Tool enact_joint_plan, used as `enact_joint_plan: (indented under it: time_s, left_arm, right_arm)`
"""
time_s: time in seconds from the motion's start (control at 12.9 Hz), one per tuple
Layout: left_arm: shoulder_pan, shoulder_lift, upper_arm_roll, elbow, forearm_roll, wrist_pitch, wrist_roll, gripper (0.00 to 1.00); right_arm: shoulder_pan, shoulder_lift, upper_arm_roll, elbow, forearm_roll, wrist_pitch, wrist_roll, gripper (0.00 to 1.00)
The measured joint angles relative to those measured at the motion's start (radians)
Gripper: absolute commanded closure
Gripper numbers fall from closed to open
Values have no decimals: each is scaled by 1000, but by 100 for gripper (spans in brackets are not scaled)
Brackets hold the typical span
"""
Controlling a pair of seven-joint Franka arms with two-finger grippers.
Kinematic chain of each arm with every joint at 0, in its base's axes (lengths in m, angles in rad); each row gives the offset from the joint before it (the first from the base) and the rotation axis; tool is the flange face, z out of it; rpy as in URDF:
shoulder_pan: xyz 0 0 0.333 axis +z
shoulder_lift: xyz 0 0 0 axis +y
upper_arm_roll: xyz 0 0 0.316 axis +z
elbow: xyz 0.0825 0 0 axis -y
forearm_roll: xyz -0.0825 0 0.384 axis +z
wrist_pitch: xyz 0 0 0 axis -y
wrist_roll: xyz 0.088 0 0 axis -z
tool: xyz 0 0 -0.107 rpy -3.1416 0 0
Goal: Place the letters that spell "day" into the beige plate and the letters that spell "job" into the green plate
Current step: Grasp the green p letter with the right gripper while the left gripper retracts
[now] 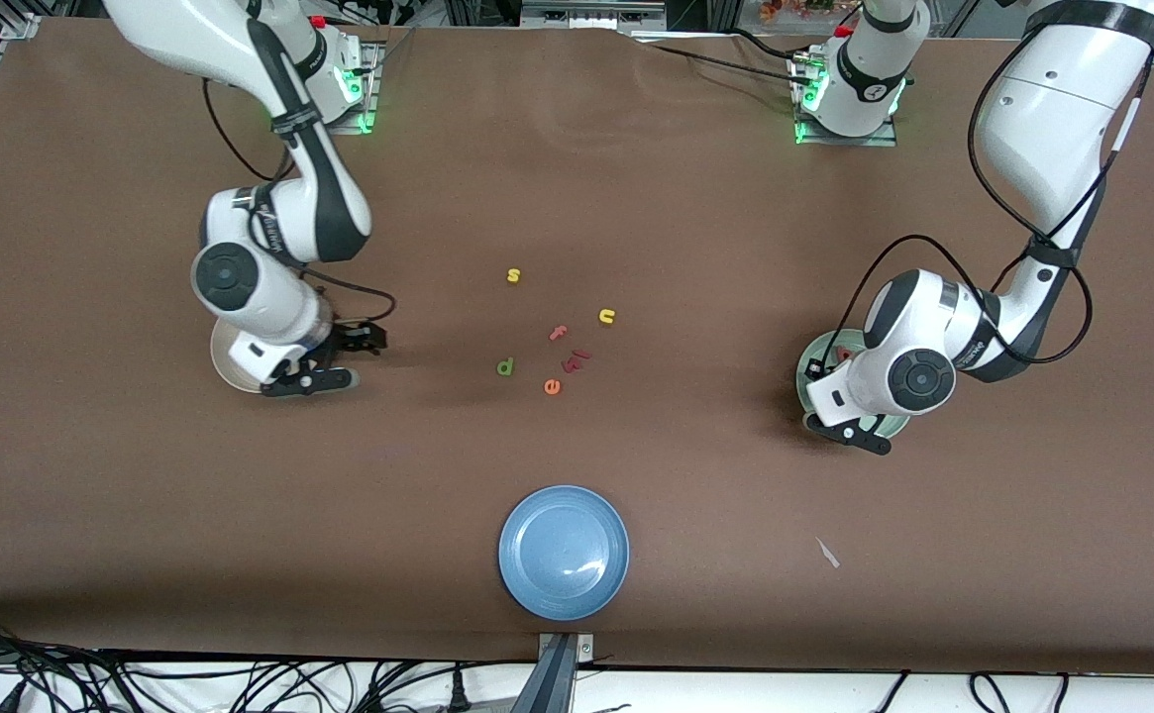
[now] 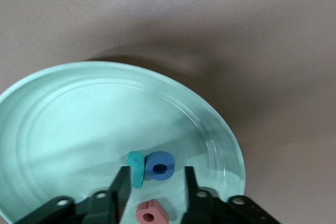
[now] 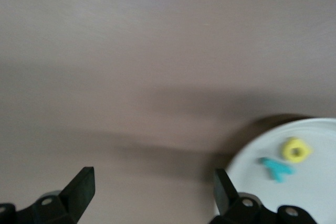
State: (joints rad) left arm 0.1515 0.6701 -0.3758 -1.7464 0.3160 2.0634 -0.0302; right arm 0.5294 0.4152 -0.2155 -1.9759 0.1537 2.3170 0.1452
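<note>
While green plate (image 2: 47,129) holds j (image 2: 136,169), o (image 2: 159,164), b (image 2: 151,213) and beige plate (image 3: 310,192) holds a (image 3: 295,150), y (image 3: 276,168), the d (image 1: 505,367) waits at the cluster's eight o'clock on the desk (image 1: 636,198); left gripper (image 2: 154,188) hovers half-open and empty over the green plate, right gripper (image 3: 152,188) wide and empty beside the beige plate.

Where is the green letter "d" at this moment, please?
In the front view, the green "d" lies on the bare table among the loose letters near the middle, beside the orange "e", in no plate; the blue plate lies nearer the camera.

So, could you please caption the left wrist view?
Left gripper over the green plate, where the j, o and b lie.
</note>
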Motion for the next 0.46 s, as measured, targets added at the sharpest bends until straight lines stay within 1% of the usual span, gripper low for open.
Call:
enact_joint_plan:
  time_s: [0.23, 0.39, 0.46]
  left_arm:
    - [0, -36, -15, 1, 0, -4, 0, 0]
    - [0, -100, -22, 16, 0, -53, 0, 0]
    - [1, -140, -26, 38, 0, -95, 0, 0]
  right_arm:
    - [3, 54, 85, 83, 0, 1, 251, 0]
    - [10, 106, 122, 149, 0, 1, 378, 0]
    - [22, 136, 129, 184, 0, 2, 433, 0]
